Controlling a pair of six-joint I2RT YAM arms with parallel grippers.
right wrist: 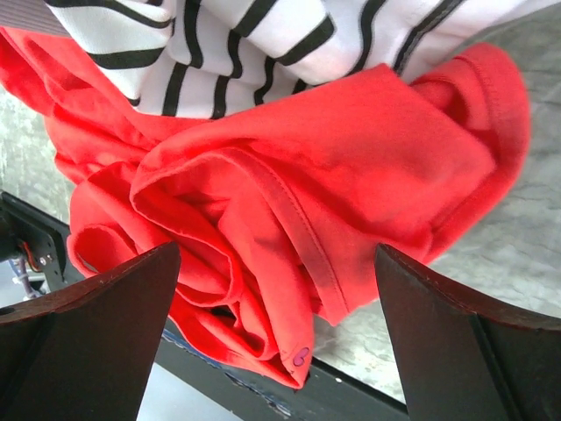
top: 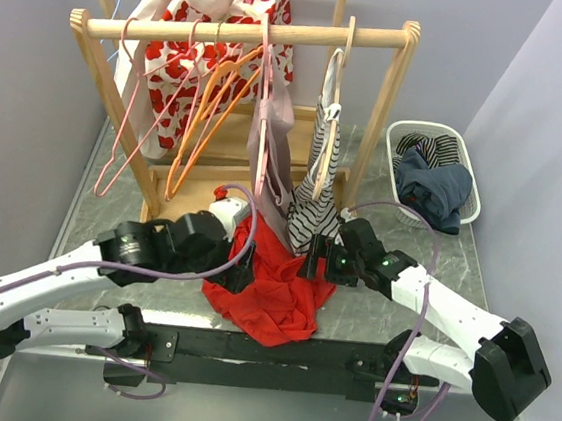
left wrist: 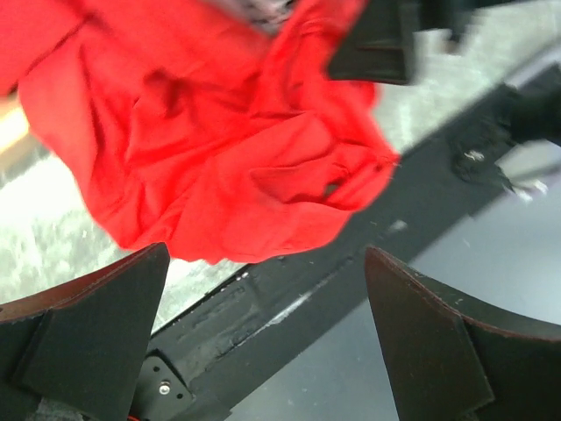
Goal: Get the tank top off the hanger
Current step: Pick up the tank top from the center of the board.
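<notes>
The red tank top (top: 273, 288) lies crumpled on the grey table (top: 110, 213), its lower part draped over the front edge. It fills part of the left wrist view (left wrist: 219, 149) and much of the right wrist view (right wrist: 289, 202). A pink hanger (top: 266, 88) hangs from the wooden rail just above it; I cannot tell whether the red cloth still touches it. My left gripper (top: 238, 266) (left wrist: 267, 342) is open at the cloth's left side. My right gripper (top: 308, 259) (right wrist: 276, 338) is open at its right side, over a fold. Neither holds anything.
A wooden rack (top: 249, 32) carries several pink and orange hangers (top: 207, 102) and a black-and-white striped garment (top: 320, 174) (right wrist: 263, 44), which touches the red cloth. A floral cloth (top: 219, 33) hangs behind. A white basket (top: 472, 190) with dark clothes stands at the right.
</notes>
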